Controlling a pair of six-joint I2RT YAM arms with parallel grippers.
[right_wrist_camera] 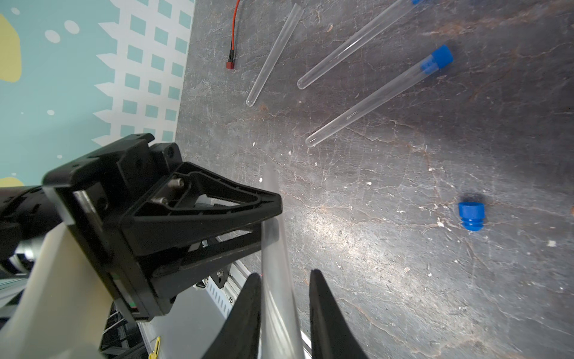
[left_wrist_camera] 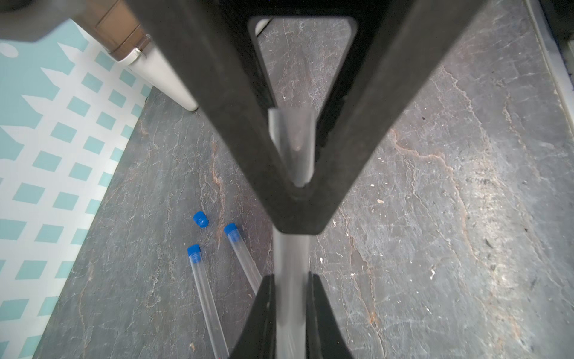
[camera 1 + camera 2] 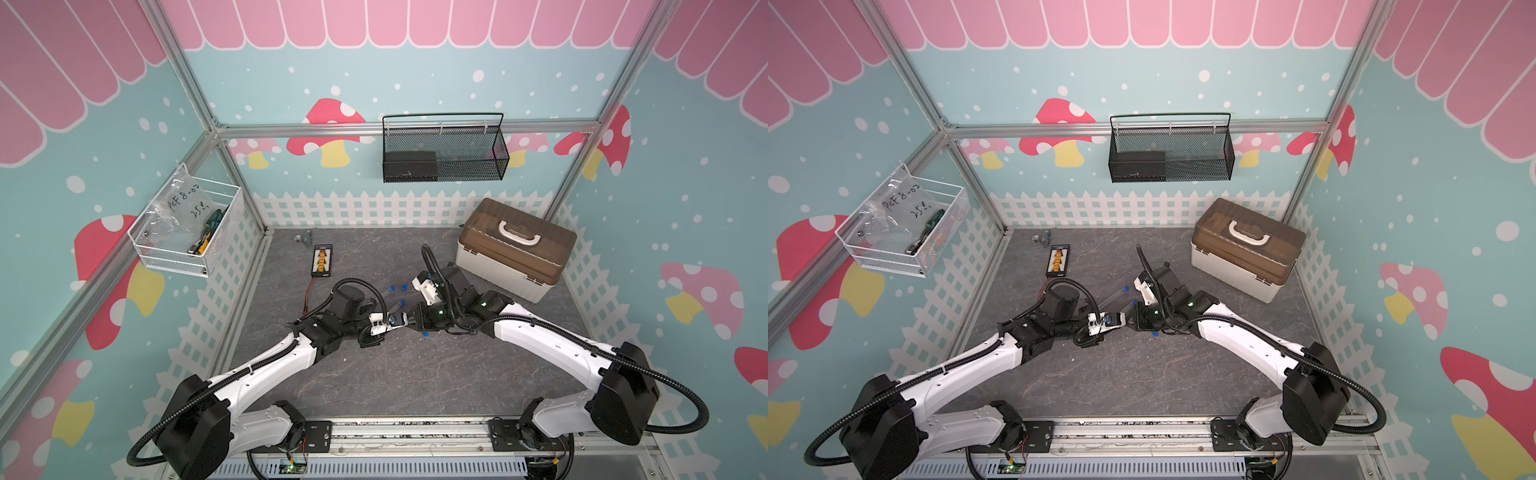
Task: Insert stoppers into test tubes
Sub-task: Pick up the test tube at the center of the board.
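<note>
The left tool (image 2: 292, 279) is pinching a clear test tube (image 2: 292, 255) over the table (image 2: 435, 217). The right tool (image 1: 284, 275) stands slightly spread around the same tube, with a small gap at one finger. Three other tubes (image 1: 379, 96) lie on the table nearby, and a loose blue stopper (image 1: 471, 216) lies apart from them.

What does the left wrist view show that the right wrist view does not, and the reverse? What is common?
Only the left wrist view: a corner of the brown-lidded box. Only the right wrist view: an open tube and a red wire. Both: the tube clamped in the left gripper and two stoppered tubes lying flat. Each shows one loose stopper, perhaps not the same one.
</note>
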